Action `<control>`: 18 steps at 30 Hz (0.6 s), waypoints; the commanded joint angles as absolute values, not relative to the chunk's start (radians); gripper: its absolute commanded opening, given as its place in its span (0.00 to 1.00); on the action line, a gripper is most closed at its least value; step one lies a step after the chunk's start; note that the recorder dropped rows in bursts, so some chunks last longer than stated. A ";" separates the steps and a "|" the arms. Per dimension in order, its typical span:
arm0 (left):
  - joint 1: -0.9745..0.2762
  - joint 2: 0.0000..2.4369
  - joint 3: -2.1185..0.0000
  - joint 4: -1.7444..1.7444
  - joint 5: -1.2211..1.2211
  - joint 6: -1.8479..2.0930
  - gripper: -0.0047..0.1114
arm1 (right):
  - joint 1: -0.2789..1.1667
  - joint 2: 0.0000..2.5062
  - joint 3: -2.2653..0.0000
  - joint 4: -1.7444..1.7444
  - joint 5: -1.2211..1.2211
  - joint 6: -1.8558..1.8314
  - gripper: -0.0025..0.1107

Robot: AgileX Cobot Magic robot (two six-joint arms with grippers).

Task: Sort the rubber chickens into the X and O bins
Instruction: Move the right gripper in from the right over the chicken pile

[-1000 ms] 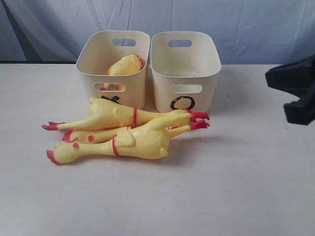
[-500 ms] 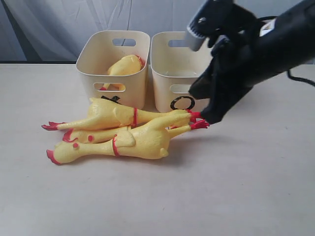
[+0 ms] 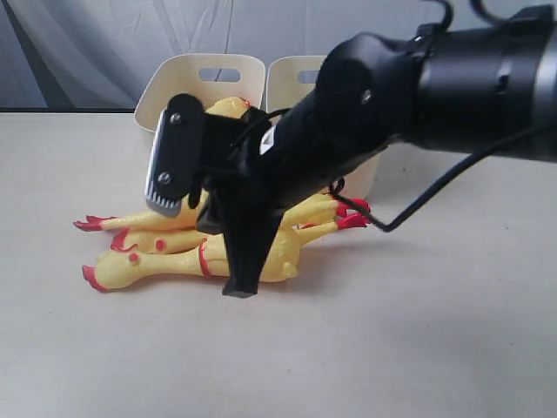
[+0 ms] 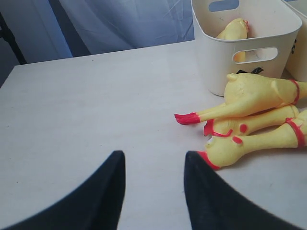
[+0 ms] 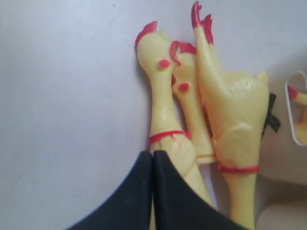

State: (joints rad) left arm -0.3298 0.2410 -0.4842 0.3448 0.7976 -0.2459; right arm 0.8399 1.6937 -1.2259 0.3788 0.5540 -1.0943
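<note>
On the right gripper [image 5: 152, 158]: black fingers pressed flat together, tip to tip, nothing between. Hangs directly over the first large yellow rubber chicken [image 5: 160, 96], tips above its body just behind the red collar [image 5: 168, 135]; contact with the rubber not determinable. Head and red comb of that chicken ahead of the tips, flat on the pale table top [image 5: 62, 96].

Just beside the closed fingers, the small yellow rubber chicken [image 5: 192, 110], lying against the first. Next over, touching the small one, the second large yellow rubber chicken [image 5: 235, 115]: pointing the opposite way, red feet level with the other two heads, a red band round its own neck. All three flat and roughly parallel.

On the left gripper [image 4: 153, 191]: black fingers partly open, empty, bare table between. Same three chickens ahead of the tips and off to one side, well apart from them.

Beyond the chickens from both sets of fingers, the cream plastic tub with slot handles [image 4: 211, 52]. Part of a black mark [image 4: 249, 71] below its near handle, mostly hidden behind the second large chicken. Inside it, the fourth yellow rubber chicken [image 4: 235, 31], leaning on the wall.

Just beside that tub, the second cream plastic tub [image 3: 291, 74], largely hidden behind the right arm [image 3: 452, 87] in the exterior view; marking not visible.
</note>
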 commanded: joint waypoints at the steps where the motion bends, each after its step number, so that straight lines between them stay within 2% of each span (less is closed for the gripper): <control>1: -0.331 0.235 -0.476 0.351 0.786 -0.253 0.38 | 0.889 1.767 -1.232 0.356 0.415 -1.107 0.03; 16: -0.331 0.235 -0.476 0.349 0.786 -0.253 0.38 | 0.957 1.974 -1.236 0.315 0.071 -1.107 0.03; 18: -0.331 0.235 -0.476 0.349 0.786 -0.253 0.38 | 0.957 1.994 -1.252 0.315 0.073 -1.107 0.08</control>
State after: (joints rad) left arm -0.3298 0.2410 -0.4842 0.3448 0.7976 -0.2459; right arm 0.9533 1.9729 -1.2338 0.3206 0.1058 -1.1050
